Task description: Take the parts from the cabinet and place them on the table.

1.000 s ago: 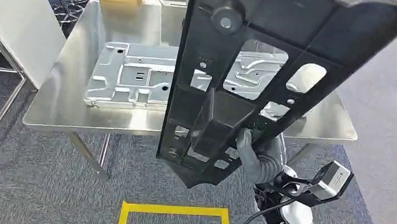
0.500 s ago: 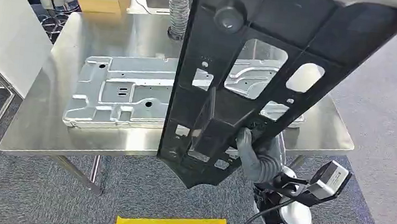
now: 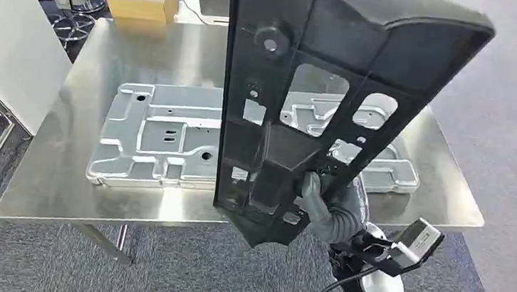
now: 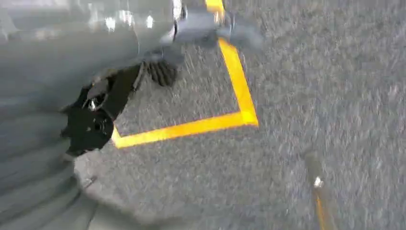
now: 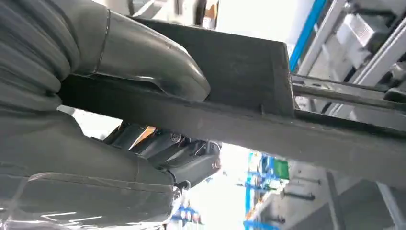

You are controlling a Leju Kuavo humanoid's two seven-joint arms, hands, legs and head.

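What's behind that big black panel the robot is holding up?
Through the black panel's cutouts a silver metal plate shows, lying flat on the steel table. The panel, held by the right hand, covers the plate's middle.

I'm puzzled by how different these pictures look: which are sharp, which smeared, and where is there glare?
Head view: sharp; the shiny steel table reflects soft light beside the large black plastic panel. Left wrist view: motion-smeared, yellow floor tape streaky. Right wrist view: the right hand gripping the panel looks crisp; the background is overexposed white.
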